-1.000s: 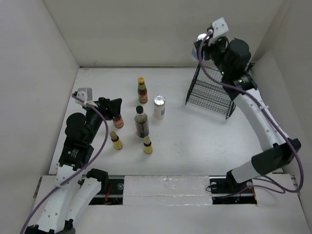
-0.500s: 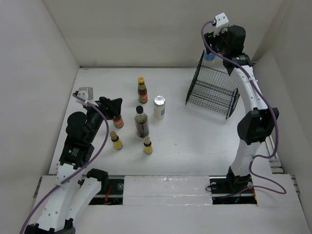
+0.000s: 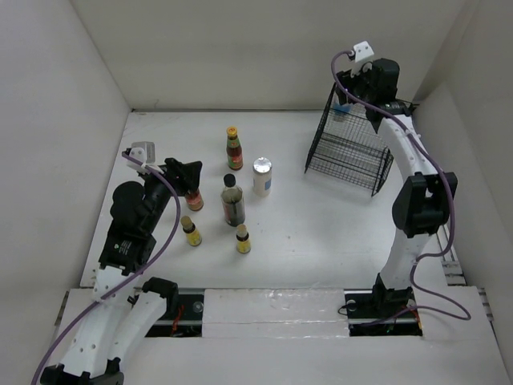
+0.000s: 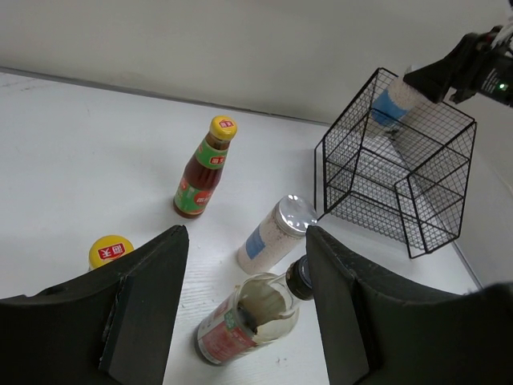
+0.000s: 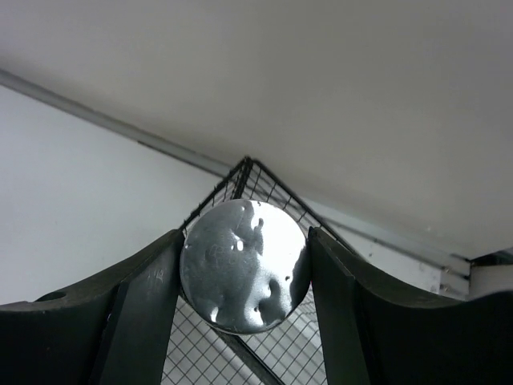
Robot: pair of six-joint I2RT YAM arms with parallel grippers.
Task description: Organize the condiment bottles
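Five bottles (image 3: pixel 232 200): upright, white worktop (image 3: pixel 321 224).
Walls (image 3: pixel 240 56): plain white.
Left jaws: apart, empty.
Right jaws: gripping white silver-lidded shaker (image 5: pixel 243 265) at black wire basket (image 3: pixel 349 156).

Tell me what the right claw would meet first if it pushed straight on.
Probably the black wire basket: the right claw, shut on a silver-lidded shaker, points at its upper corner. Depth is unclear.

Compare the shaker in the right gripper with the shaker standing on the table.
The held shaker is clamped in the right gripper, up at the black wire basket's top back corner; the standing shaker rests free on the table. The held shaker is tilted; the standing shaker is upright. Both are white with a blue label and a silver lid.
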